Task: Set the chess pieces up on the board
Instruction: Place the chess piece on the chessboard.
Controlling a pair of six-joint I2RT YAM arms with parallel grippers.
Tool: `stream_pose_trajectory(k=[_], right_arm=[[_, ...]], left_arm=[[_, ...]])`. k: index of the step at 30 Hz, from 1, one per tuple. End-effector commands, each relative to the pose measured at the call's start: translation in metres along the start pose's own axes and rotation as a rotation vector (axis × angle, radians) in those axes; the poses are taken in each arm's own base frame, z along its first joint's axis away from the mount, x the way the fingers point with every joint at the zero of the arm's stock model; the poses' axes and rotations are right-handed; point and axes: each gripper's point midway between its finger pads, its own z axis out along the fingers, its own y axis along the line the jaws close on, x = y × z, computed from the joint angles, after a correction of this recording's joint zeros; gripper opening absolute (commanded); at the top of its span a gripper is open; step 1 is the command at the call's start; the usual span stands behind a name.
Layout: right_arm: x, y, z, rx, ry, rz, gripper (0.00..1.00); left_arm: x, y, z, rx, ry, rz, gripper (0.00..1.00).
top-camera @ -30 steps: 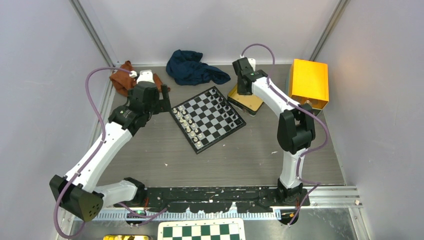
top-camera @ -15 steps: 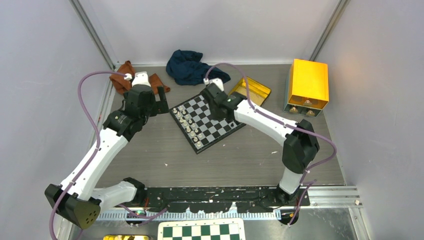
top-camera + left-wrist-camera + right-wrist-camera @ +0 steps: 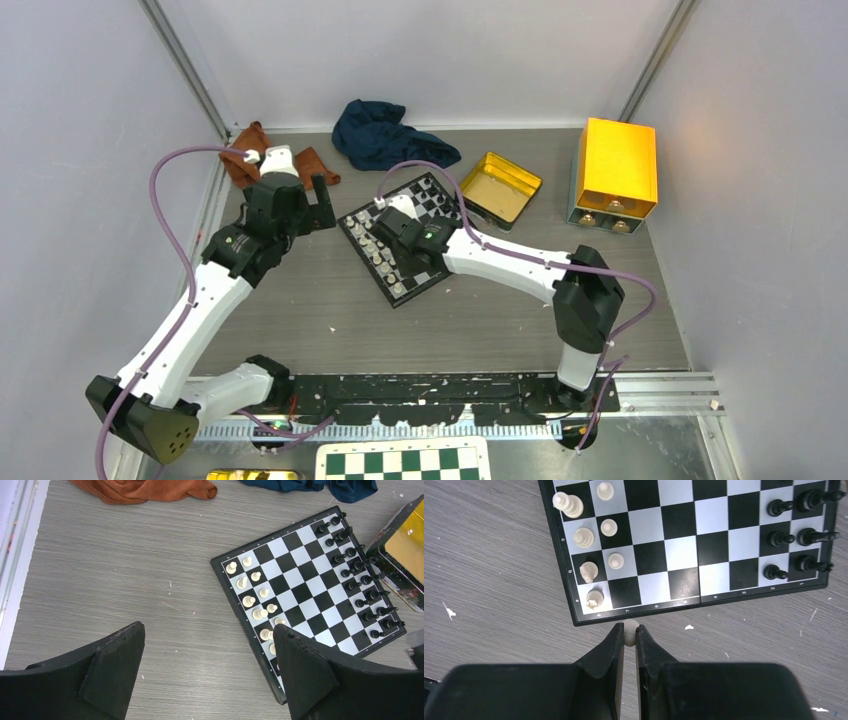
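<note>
Now, step in hand: by my reading, setting one more white piece down at the white end of the board [image 3: 680,552].
Right gripper [image 3: 629,631]: fingers pinched together on a small cream piece [image 3: 630,625], likely a pawn but too small to be sure.
Where that piece is: in the right wrist view it shows just off the board's rim, beside the corner with white pieces. Its height above the surface cannot be judged.
Left gripper [image 3: 207,635]: fingers wide apart with nothing between them, hovering over the table [image 3: 125,570] left of the board.
Doing it well: aim for the vacant dark square [image 3: 624,592] next to the corner piece [image 3: 595,598], at the end of the pawn row. Come down vertically, centre the base, and let go only once it stands. The neighbours are close, so part the fingers a little and lift straight up.
White pieces [image 3: 248,601]: about eleven visible on the board, in two rows along its left side, plus the one held. Others may hide behind a finger.
Black pieces [image 3: 352,585]: sixteen by my count, in two rows of eight along the right side.
Board: one, turned at an angle, far-centre.
Cloths: two at the far edge, an orange-brown cloth [image 3: 245,150] and a dark blue cloth [image 3: 385,135].
Containers: one open gold tin [image 3: 503,187] just right of the board, and one yellow box [image 3: 617,165] far right.
</note>
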Motion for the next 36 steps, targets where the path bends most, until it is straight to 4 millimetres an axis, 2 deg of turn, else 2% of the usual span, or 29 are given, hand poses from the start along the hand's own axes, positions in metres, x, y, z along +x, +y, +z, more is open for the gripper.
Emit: stream_pose_trajectory(k=[1, 14, 36], right_arm=[[-0.002, 0.012, 0.01, -0.016, -0.007, 0.012, 0.0], [0.014, 0.018, 0.034, -0.017, 0.044, -0.024, 0.01], [0.027, 0.022, 0.056, -0.026, 0.055, -0.042, 0.0]], left_arm=[[-0.009, 0.0, -0.007, 0.011, -0.036, -0.036, 1.0], [-0.01, 0.001, -0.006, 0.0, -0.033, -0.032, 1.0], [-0.007, 0.001, -0.003, 0.0, -0.022, -0.029, 1.0]])
